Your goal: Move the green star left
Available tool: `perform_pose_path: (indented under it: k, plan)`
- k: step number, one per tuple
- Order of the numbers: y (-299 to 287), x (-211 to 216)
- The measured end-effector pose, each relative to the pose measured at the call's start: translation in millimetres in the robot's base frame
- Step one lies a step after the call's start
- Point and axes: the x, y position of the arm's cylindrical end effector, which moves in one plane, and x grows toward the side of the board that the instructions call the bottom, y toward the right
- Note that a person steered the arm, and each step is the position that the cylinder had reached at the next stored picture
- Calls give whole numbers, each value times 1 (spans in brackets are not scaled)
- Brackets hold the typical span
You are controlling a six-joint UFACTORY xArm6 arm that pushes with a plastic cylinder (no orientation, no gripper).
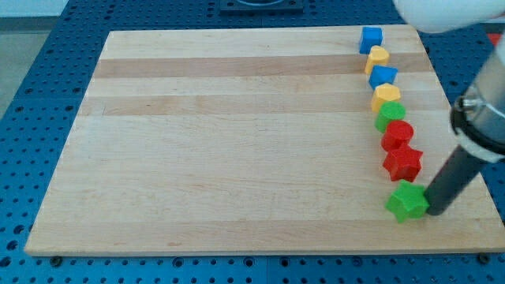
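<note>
The green star (407, 200) lies near the bottom right corner of the wooden board (237, 142). My tip (435, 212) rests on the board right against the star's right side. Above the star a column of blocks runs up the board's right side: a red star (403, 163), a red block (398, 135), a green block (390, 115), a yellow block (386, 96), a blue block (383, 76), a yellow block (377, 57) and a blue cube (371, 38).
The board lies on a blue perforated table (31, 71). The board's right edge is just right of my tip and its bottom edge is just below the green star. The arm's white body (442, 12) fills the view's top right corner.
</note>
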Motion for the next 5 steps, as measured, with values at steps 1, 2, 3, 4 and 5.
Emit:
perform_pose_path:
  k: [1,2,3,4,5]
  plan:
    - [-33,0]
    - [-62,0]
    - [-95,0]
    - [-80,3]
    - [-56,44]
